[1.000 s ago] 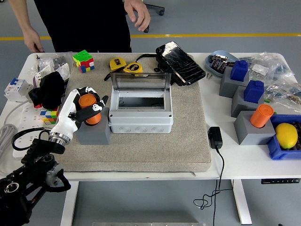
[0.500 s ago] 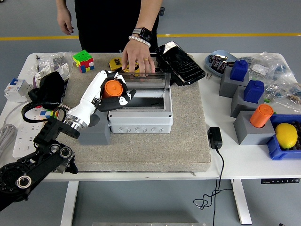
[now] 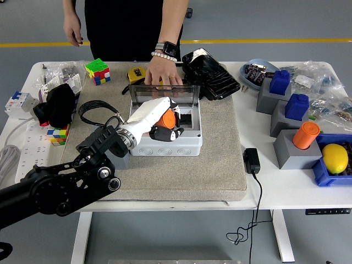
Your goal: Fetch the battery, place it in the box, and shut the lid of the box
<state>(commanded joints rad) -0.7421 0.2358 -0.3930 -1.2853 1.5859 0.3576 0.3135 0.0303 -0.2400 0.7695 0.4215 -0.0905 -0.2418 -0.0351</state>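
My left hand (image 3: 163, 122) is shut on an orange battery (image 3: 167, 118) and holds it over the opening of the grey box (image 3: 165, 144) in the middle of the mat. The box's clear lid (image 3: 163, 92) stands open at the back. A person's hand (image 3: 162, 71) rests on the top edge of the lid. A second orange battery (image 3: 306, 135) stands on a grey block at the right. My right arm is out of view.
A grey block (image 3: 116, 157) stands left of the box, partly behind my arm. A black pouch (image 3: 212, 74), tape measures (image 3: 136, 75) and a cube puzzle (image 3: 97, 71) lie behind. Blue pieces on grey blocks (image 3: 280, 91), a lemon (image 3: 335, 158) and a charger (image 3: 252, 160) sit right.
My left hand has carried the orange battery right from the grey block to over the box's opening. The person's hand has come down onto the lid and stays there.
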